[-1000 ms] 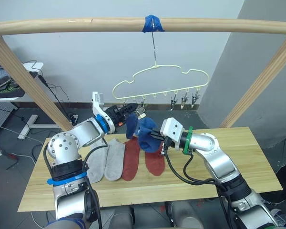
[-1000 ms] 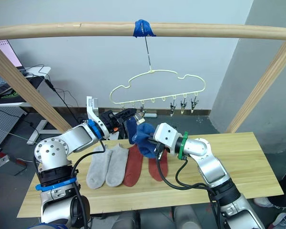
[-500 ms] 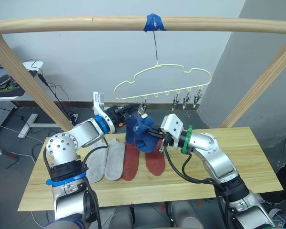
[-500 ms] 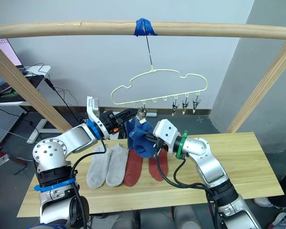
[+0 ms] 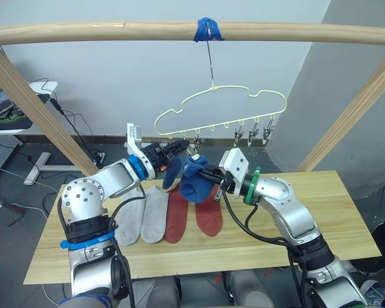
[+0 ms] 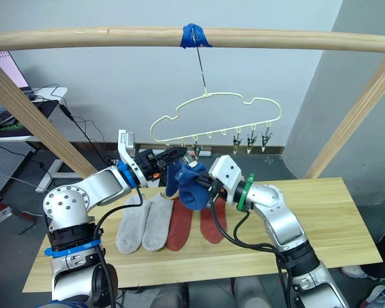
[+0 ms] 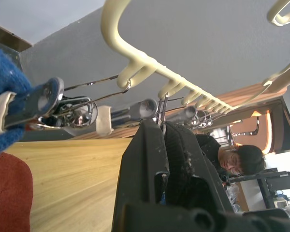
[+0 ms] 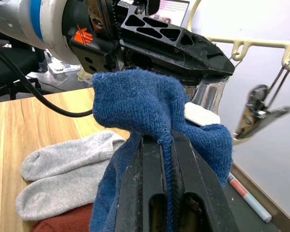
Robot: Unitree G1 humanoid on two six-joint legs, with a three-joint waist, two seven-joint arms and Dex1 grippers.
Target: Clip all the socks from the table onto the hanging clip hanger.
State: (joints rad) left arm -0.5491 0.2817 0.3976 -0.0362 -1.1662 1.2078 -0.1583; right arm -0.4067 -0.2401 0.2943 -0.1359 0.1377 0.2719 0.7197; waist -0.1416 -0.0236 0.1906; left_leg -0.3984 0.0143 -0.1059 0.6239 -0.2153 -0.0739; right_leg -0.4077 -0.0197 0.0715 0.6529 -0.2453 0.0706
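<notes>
The right claw (image 6: 204,181) grips a blue sock (image 6: 191,185) raised above the counter (image 6: 346,218); the left claw (image 6: 179,154) pinches a clip (image 7: 82,113) on the hanger (image 6: 212,115). Feed the cuff fully between the clip's tips before releasing.

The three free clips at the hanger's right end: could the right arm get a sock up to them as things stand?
Probably yes. The right gripper, shut on a blue sock, sits just below and left of those clips with open air between.
</notes>
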